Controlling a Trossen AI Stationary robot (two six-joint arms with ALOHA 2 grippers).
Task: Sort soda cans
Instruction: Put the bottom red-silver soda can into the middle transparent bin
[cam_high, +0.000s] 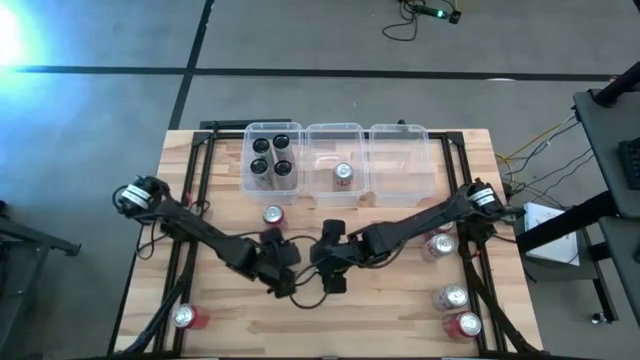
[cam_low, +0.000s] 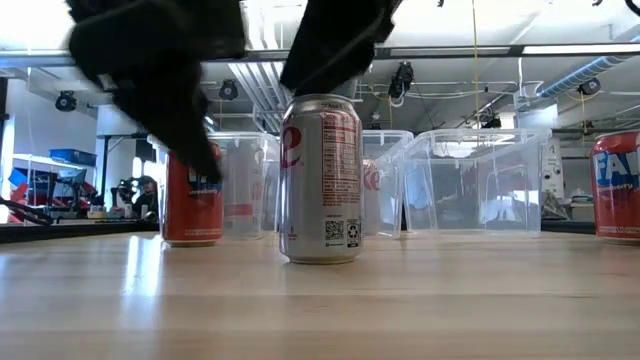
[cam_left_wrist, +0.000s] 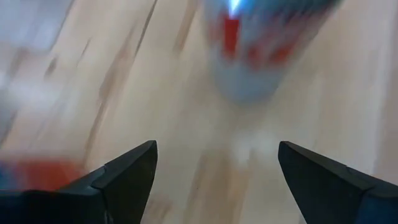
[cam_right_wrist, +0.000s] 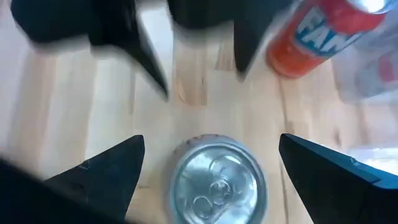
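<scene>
Right gripper (cam_right_wrist: 208, 180) fingers spread wide around the upright silver metal soda can (cam_right_wrist: 214, 180), gripping nothing; left gripper (cam_left_wrist: 217, 180) equally open, empty. Off-centre closing could topple the can.

A silver cylindrical metal soda can (cam_low: 321, 180), marked with red lettering and a black code square, is shown on the pale striped wooden table (cam_low: 320, 310). Behind it, a red can (cam_low: 190, 205) is seen, and clear plastic bins (cam_low: 480, 180). Black fingers (cam_left_wrist: 124, 177) are framed.
</scene>
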